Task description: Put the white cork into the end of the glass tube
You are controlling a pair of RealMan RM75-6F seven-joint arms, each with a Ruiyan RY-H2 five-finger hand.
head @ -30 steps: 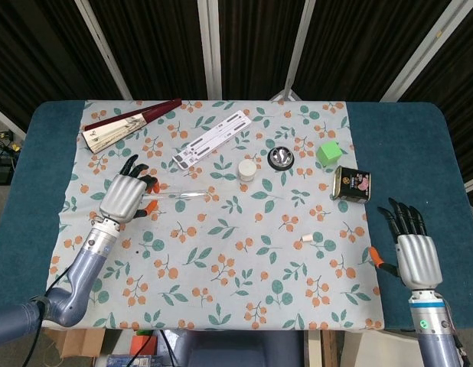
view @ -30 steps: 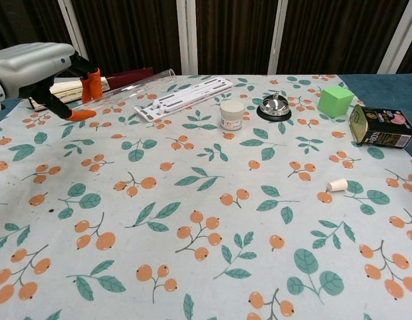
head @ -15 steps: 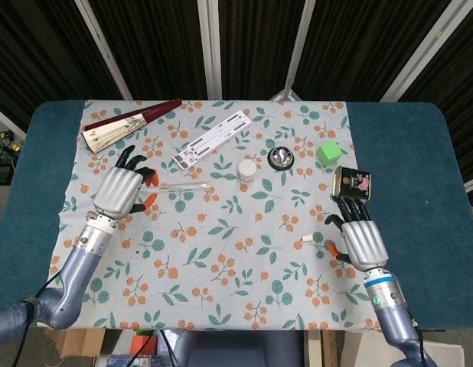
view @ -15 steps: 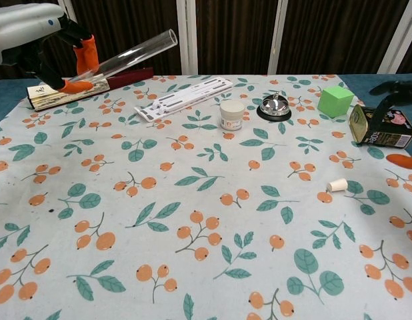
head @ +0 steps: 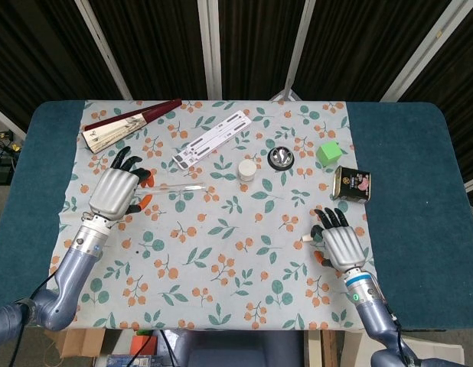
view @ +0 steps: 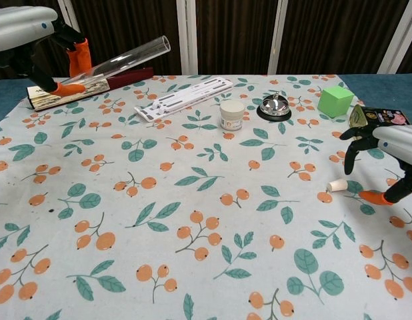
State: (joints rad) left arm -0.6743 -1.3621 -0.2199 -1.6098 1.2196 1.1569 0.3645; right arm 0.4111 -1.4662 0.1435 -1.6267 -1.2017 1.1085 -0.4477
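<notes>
My left hand holds the glass tube above the cloth at the left, its open end pointing right. The small white cork lies on the cloth at the right. My right hand hovers just right of the cork with its fingers spread and nothing in them, close to it but apart.
A folded fan lies at the back left, a white perforated strip behind the tube. A small white jar, a silver bell, a green cube and a tin can stand mid to right.
My right hand has moved in from the table's right edge to beside the cork. The left hand has lifted the tube off the cloth.
</notes>
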